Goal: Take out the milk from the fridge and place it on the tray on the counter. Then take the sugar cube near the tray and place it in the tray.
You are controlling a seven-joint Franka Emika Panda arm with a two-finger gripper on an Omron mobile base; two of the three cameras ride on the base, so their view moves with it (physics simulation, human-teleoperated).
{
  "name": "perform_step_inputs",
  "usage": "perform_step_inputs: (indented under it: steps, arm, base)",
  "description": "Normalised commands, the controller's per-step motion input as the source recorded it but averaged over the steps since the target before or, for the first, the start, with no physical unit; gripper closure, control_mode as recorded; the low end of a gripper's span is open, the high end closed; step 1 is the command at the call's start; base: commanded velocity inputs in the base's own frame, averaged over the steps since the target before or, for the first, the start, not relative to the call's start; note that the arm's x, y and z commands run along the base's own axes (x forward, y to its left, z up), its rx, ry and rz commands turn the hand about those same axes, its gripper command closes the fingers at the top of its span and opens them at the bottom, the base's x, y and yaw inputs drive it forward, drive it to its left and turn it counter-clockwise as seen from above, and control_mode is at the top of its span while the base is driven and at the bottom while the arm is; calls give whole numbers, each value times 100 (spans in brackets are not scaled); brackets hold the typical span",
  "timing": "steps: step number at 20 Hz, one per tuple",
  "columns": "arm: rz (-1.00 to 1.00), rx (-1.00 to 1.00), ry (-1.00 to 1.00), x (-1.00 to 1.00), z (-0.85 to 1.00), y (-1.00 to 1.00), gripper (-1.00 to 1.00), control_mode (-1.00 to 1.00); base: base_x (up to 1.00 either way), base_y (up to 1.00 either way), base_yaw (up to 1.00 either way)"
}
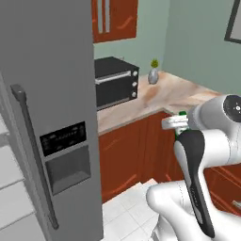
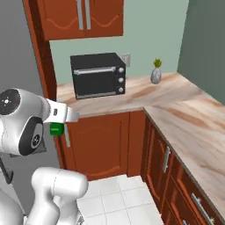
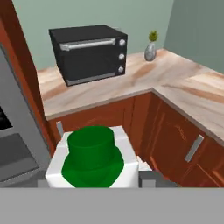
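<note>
My gripper (image 3: 94,177) is shut on the milk (image 3: 92,159), a white bottle with a green cap that sits close up between the fingers. In the base views a bit of its green shows at the hand (image 1: 181,114) (image 2: 56,128). The hand hangs in the air just right of the grey fridge (image 1: 52,94), in front of the reddish-brown lower cabinets. The beige marble counter (image 3: 183,92) runs along the back wall and turns at the corner toward the right. The tray and the sugar cube are out of view.
A black microwave-like oven (image 1: 115,81) stands on the counter by the fridge. A small grey vase with a plant (image 1: 153,74) sits further right near the wall. Wooden upper cabinets (image 2: 83,17) hang above. The floor is white tile (image 2: 114,193).
</note>
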Motion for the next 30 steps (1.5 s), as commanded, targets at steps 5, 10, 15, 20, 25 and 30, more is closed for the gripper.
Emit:
perform_step_inputs:
  steps: [5,10,15,20,25,30]
  arm:
    - [0,0,0,0,0,0,100,100]
    - [0,0,0,0,0,0,100,100]
    - [0,0,0,0,0,0,100,100]
    - [0,0,0,0,0,0,100,100]
    - [0,0,0,0,0,0,100,100]
    - [0,0,0,0,0,0,100,100]
  base:
    - [-5,-61,-81]
    - [-9,-55,-81]
    - [-12,-79,-72]
    - [0,-100,-57]
    - [0,-100,-47]
    - [1,-100,-48]
